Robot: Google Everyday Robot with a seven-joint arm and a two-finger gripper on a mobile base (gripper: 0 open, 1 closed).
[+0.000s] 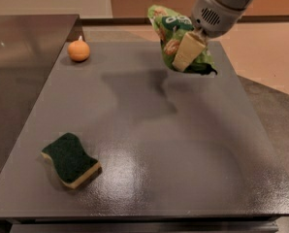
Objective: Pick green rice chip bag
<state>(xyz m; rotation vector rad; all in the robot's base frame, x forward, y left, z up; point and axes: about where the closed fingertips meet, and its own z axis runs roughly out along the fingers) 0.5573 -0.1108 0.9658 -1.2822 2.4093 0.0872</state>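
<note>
The green rice chip bag (171,35) is a crinkled light-green foil pouch with a dark-green logo band and orange round pictures. It hangs in the air above the far right part of the grey table (149,130), clear of the surface, with its shadow below. My gripper (187,53) comes down from the upper right and is shut on the bag; one cream-coloured finger (185,51) lies across its front, the other is hidden behind the bag.
A dark-green and yellow sponge (71,159) lies at the near left of the table. A small orange fruit (79,50) sits at the far left. A dark counter (23,57) adjoins the table on the left.
</note>
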